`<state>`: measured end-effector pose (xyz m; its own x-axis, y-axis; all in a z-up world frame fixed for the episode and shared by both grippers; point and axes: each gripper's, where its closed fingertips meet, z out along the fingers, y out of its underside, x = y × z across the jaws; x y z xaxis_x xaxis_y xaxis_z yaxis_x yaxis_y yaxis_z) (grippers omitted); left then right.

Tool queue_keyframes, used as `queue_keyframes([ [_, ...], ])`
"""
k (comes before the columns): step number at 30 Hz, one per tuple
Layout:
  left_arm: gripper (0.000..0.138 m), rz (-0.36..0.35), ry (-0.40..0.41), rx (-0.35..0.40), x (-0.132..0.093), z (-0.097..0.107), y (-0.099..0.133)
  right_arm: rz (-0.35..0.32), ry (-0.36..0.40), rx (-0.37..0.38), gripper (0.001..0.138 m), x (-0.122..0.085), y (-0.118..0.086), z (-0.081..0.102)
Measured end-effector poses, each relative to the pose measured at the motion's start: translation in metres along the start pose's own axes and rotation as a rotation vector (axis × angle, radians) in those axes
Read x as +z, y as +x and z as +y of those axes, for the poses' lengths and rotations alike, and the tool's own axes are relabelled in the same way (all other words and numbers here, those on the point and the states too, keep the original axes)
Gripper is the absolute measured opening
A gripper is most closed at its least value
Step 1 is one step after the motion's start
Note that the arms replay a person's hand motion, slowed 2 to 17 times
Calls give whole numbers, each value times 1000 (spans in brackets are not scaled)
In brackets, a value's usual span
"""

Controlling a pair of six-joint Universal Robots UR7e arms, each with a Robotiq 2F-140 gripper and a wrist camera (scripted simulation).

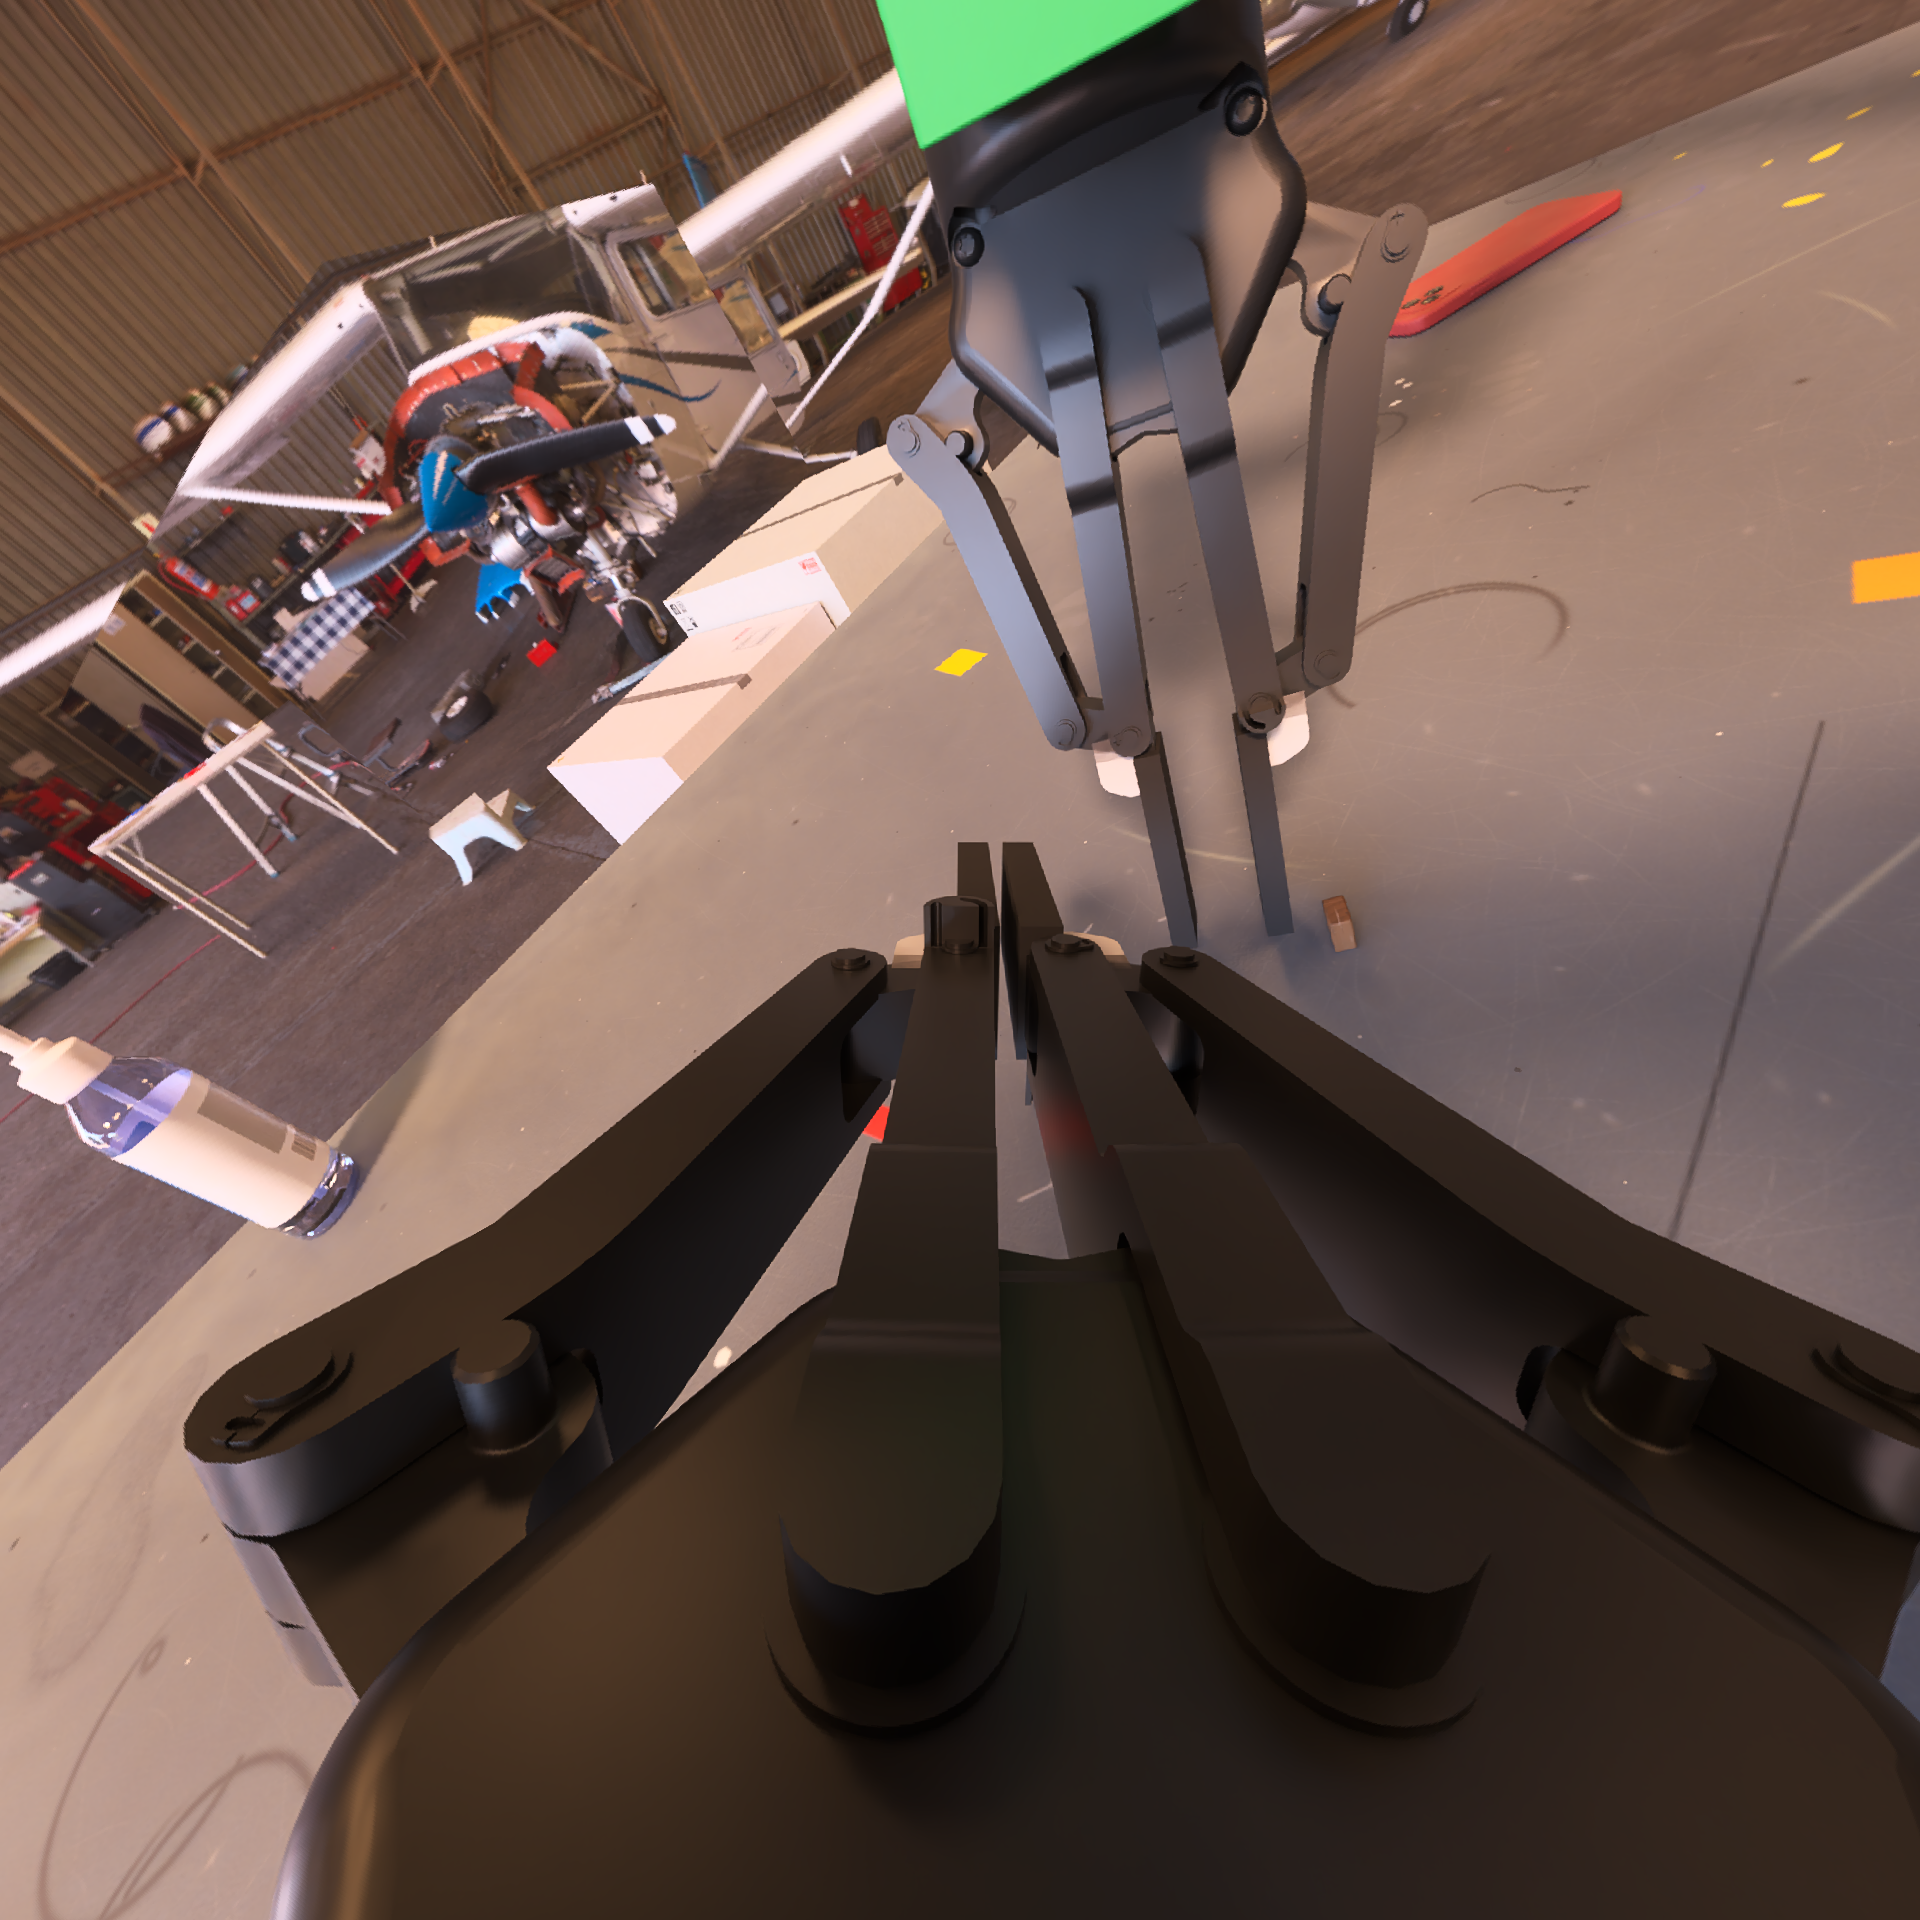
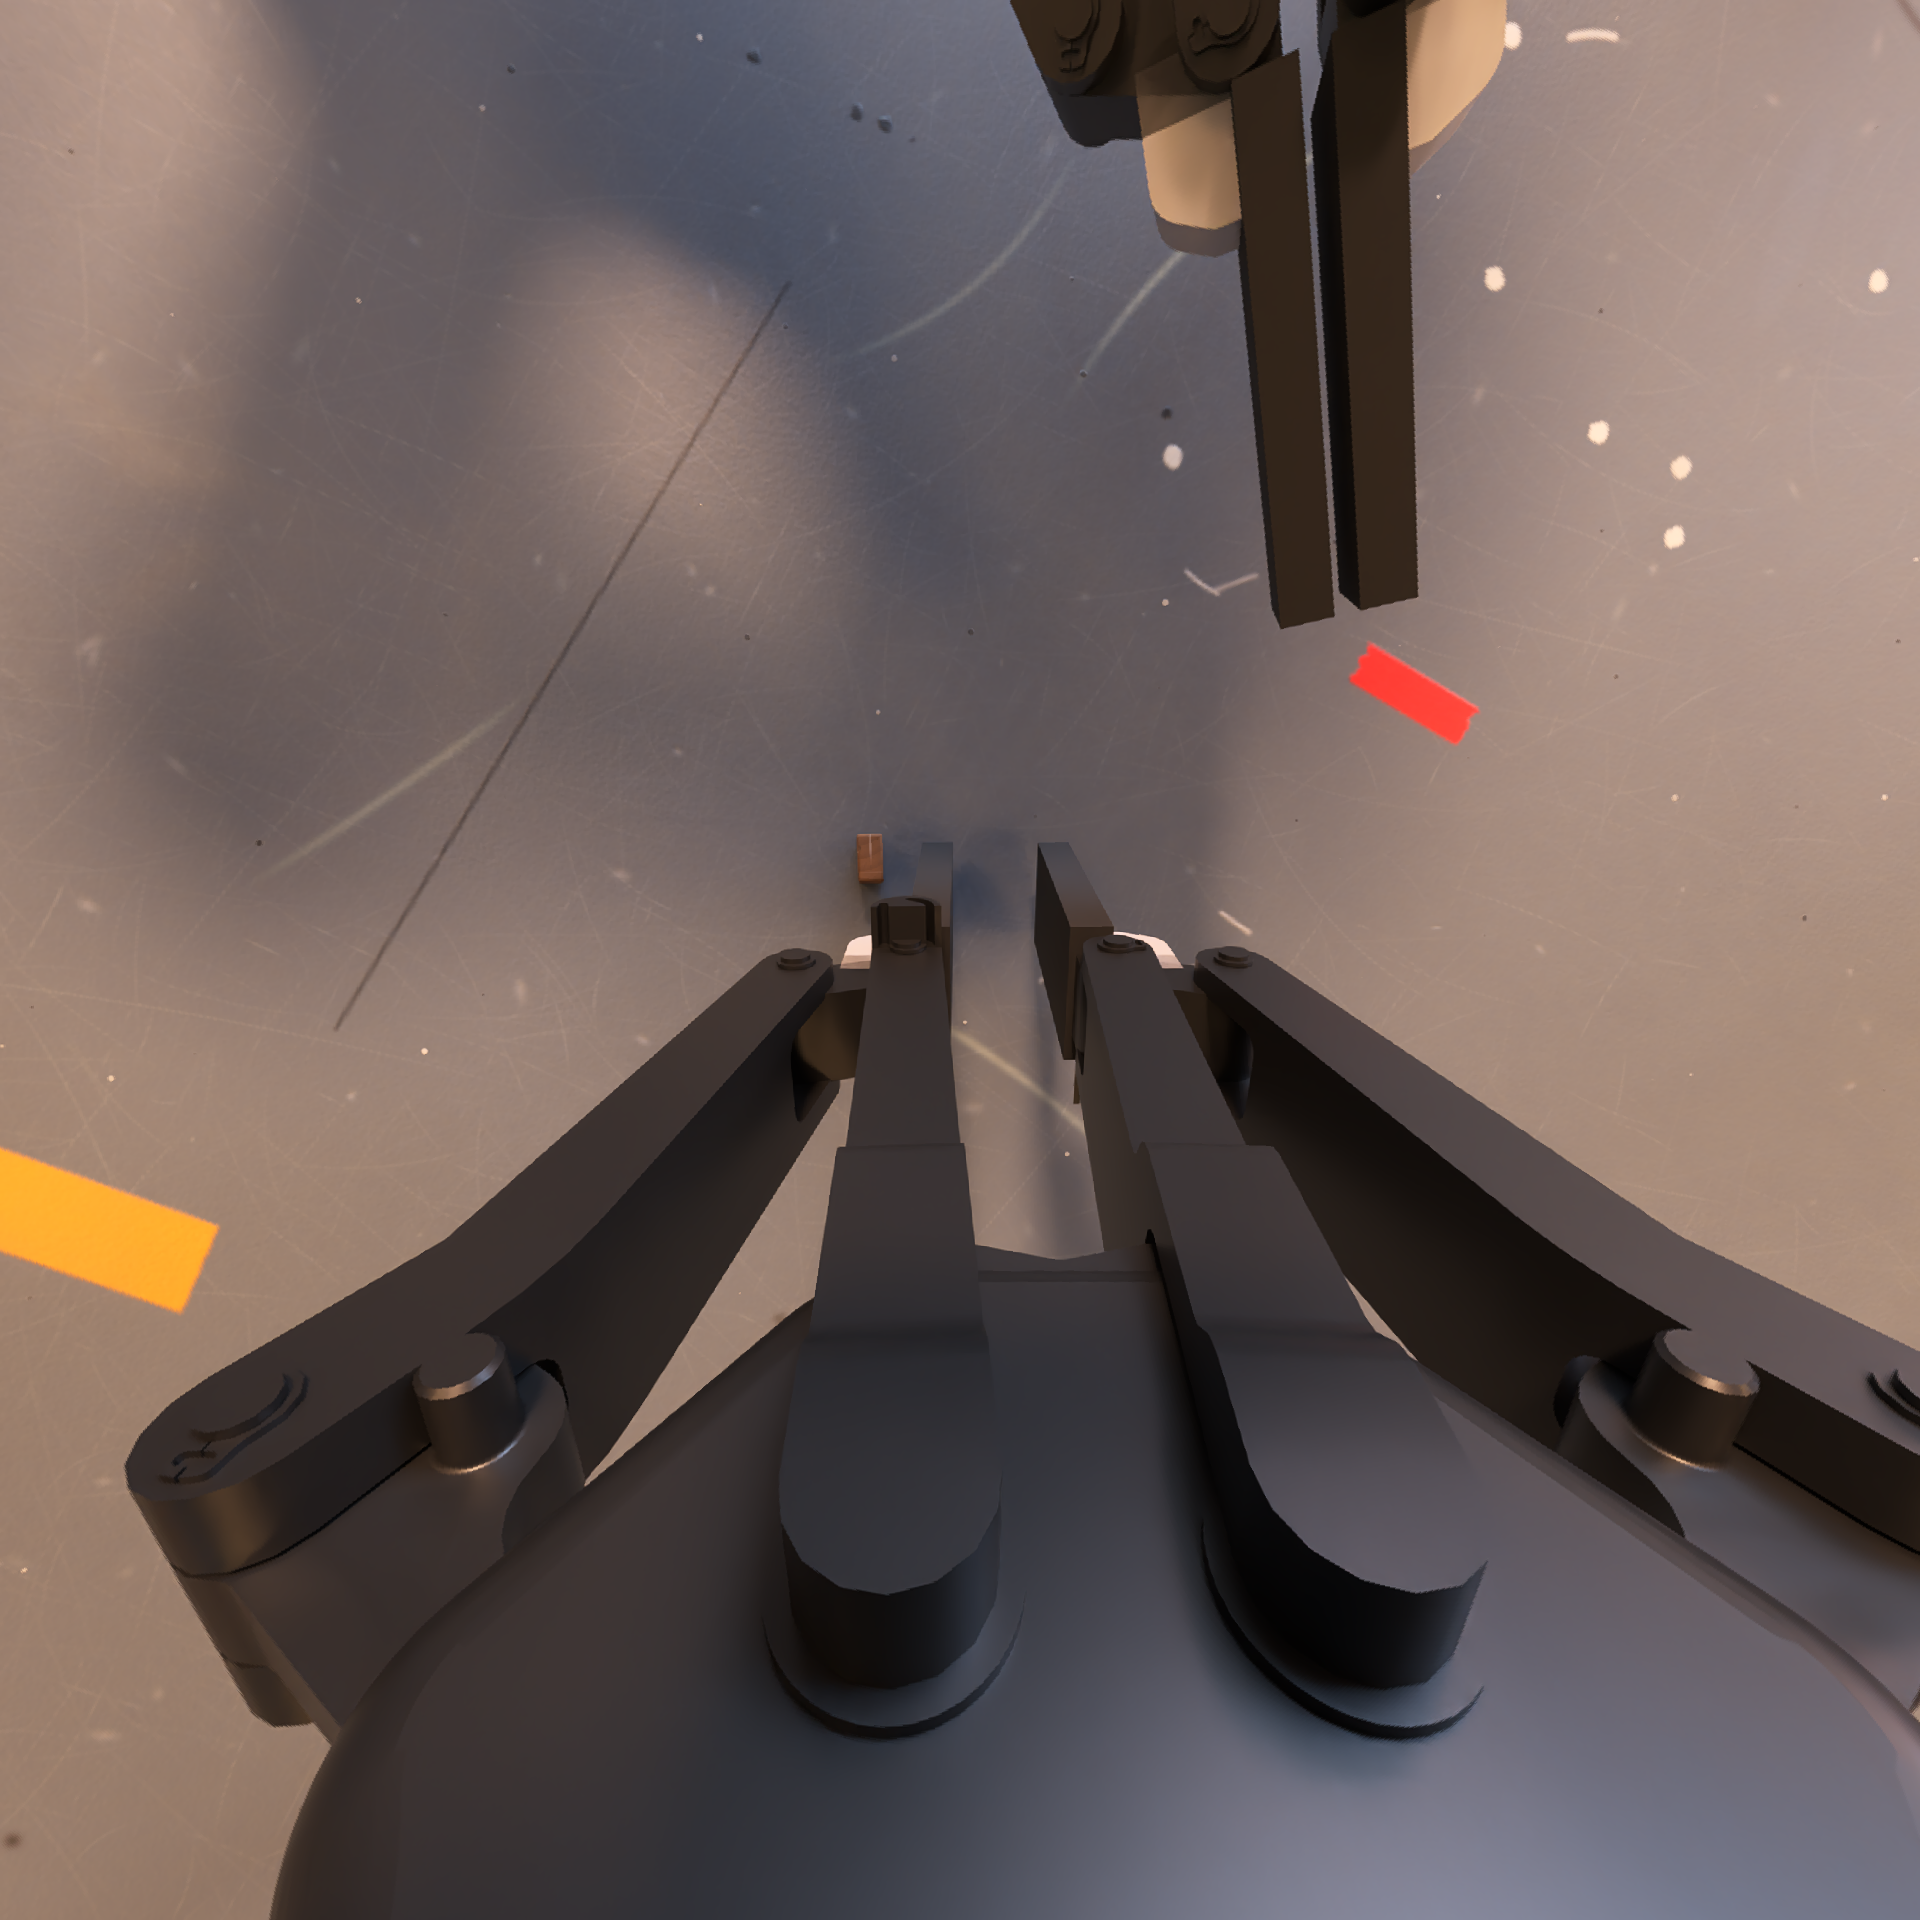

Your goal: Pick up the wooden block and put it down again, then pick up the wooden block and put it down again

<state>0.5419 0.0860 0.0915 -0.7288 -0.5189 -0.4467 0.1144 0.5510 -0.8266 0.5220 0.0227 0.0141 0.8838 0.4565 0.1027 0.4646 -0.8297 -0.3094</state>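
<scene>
The left gripper (image 1: 1003, 883) is seen with its dark jaws drawn almost together, nothing held between them. The right gripper (image 2: 995, 883) is pointed down at the scratched grey table (image 2: 416, 520), its jaws parted by a narrow gap and empty. The small brown wooden block (image 2: 870, 858) is found lying on the table just outside the right gripper's left fingertip (image 2: 935, 868), apart from both pads. Farther off, a flat red rectangular case (image 1: 1507, 260) and a clear plastic bottle (image 1: 197, 1143) are seen near the table edges.
</scene>
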Motion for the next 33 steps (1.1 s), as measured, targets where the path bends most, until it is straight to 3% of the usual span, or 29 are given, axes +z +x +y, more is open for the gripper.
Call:
queue_keyframes([
  [11, 4, 21, 12, -64, 0, -1, -2, 48, 76, 29, 19, -7, 3, -1],
  [19, 4, 18, 12, -71, -1, 0, -4, 60, 97, 60, 19, -10, -1, 1],
  [29, 4, 14, 14, -66, -1, -2, -4, -1, 77, 135, 29, -14, -17, -3],
  [33, 4, 13, 15, -64, -1, -2, -4, -10, 74, 131, 28, -15, -24, -8],
])
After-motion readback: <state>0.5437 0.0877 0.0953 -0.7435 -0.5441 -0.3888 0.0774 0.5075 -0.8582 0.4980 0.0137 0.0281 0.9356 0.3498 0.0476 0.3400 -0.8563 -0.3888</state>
